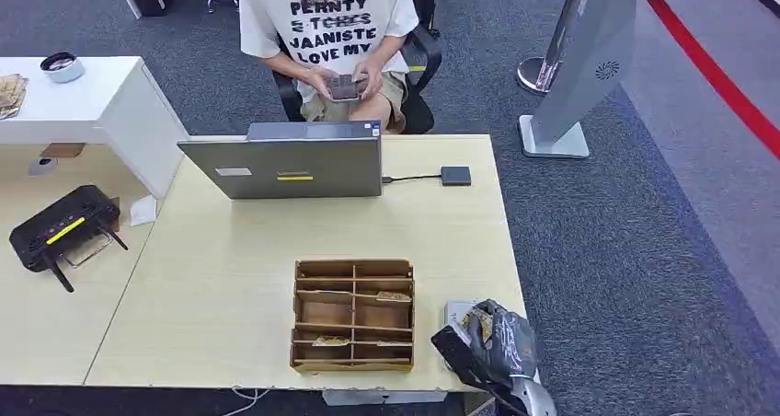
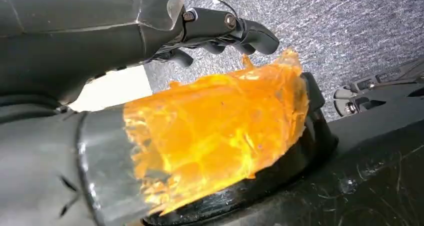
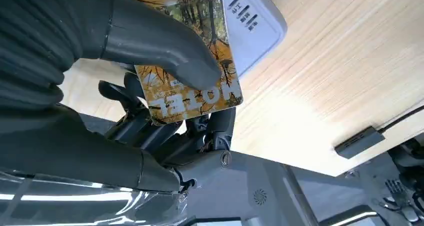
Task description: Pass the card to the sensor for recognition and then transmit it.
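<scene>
Lower right of the head view: right hand (image 1: 497,342) pinches the hotel card (image 3: 192,83) directly over the white sensor (image 3: 250,23); left hand (image 2: 220,33) hangs open, empty.

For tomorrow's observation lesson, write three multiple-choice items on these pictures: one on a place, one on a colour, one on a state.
1. Where does the white card sensor lie?
A. on the table near its right front edge, right of the wooden organiser
B. on the laptop
C. on the floor

2. What colour is the card's picture?
A. blue
B. orange-brown
C. plain white

3. What is the right hand doing?
A. resting flat on the table
B. holding the card
C. gripping the laptop

Answers: 1 A, the head view shows it beside the organiser; 2 B, the right wrist view shows autumn-toned print; 3 B, the thumb presses the card against the fingers.
</scene>
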{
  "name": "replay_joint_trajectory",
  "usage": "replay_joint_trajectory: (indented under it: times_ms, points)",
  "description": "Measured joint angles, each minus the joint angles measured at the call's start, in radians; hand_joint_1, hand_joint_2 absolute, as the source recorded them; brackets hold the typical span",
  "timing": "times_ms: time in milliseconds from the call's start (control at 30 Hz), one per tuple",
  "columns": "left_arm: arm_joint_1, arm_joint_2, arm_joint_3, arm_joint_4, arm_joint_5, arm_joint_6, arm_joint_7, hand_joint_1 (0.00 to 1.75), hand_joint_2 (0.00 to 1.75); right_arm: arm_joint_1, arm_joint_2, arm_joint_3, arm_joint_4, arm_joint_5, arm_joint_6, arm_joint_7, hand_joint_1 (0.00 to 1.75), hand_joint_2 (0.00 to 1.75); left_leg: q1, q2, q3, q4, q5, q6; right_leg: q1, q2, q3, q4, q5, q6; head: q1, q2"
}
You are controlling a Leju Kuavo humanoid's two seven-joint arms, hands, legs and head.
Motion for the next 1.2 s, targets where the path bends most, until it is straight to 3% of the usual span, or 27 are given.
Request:
replay_joint_trajectory:
  times_ms: [1200]
  points:
    - [0.000,-0.001,0.014,0.000,0.014,0.000,0.006,0.00,0.00,-0.046,0.000,0.003,0.062,-0.005,0.012,-0.014,1.75,1.75,0.000,0.000,0.003,0.000,0.000,0.000,0.000,0.000,0.003,-0.001,0.000,0.000,0.000,0.000]
